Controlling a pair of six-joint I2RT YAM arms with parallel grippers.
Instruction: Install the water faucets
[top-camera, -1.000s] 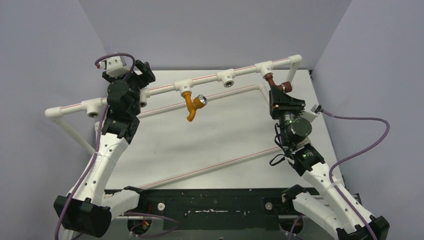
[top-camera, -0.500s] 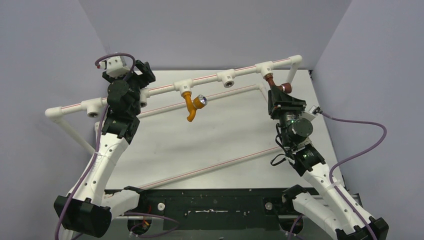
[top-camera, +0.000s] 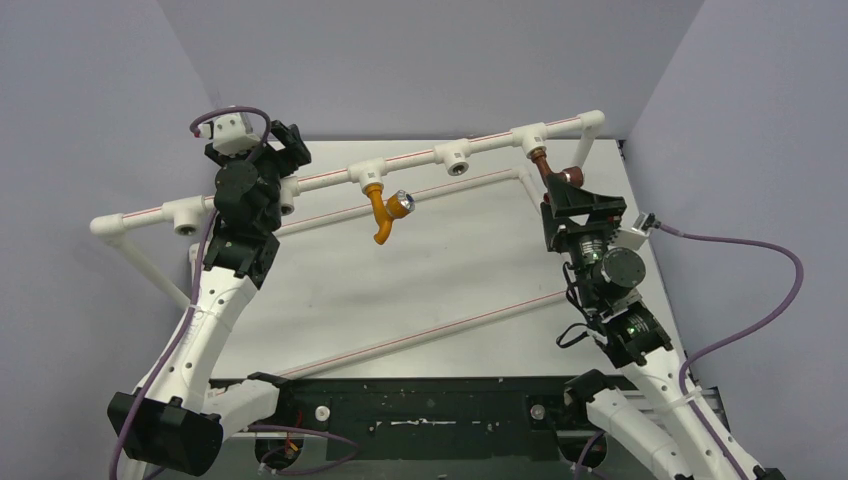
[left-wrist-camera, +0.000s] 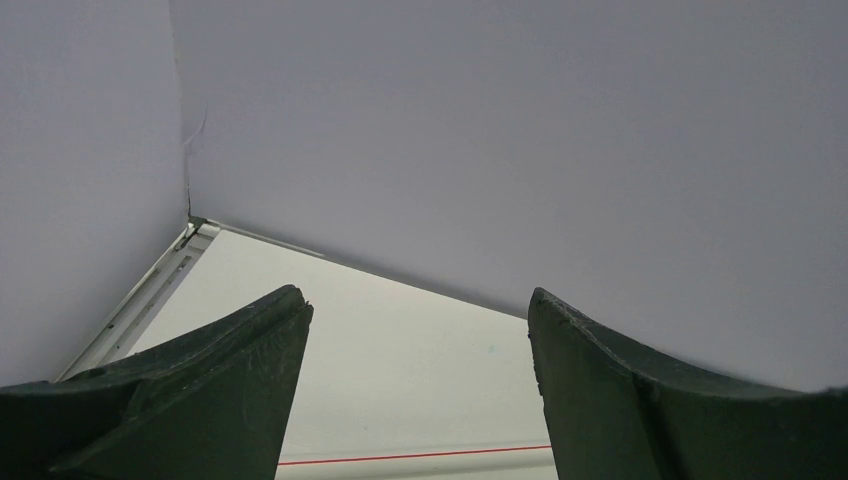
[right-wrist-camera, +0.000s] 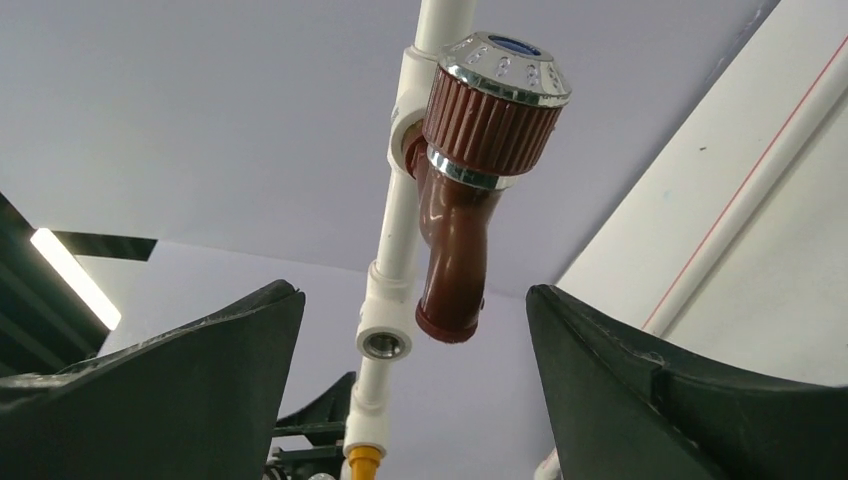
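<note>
Where the right arm reached forward and up toward the far right end of the white pipe (top-camera: 330, 178), we saw the right gripper (right-wrist-camera: 412, 296) spread wide, gripping nothing. The dark red-brown faucet (right-wrist-camera: 462, 200) sat just ahead of it, between the fingers but clear of both, seated in a T-socket (right-wrist-camera: 405, 130), knob toward the wrist camera. The left arm stood raised and bent, with the left gripper (left-wrist-camera: 415, 300) also wide apart, empty, facing the wall. The orange-yellow faucet (top-camera: 381, 213) hung from the pipe between the two grippers.
</note>
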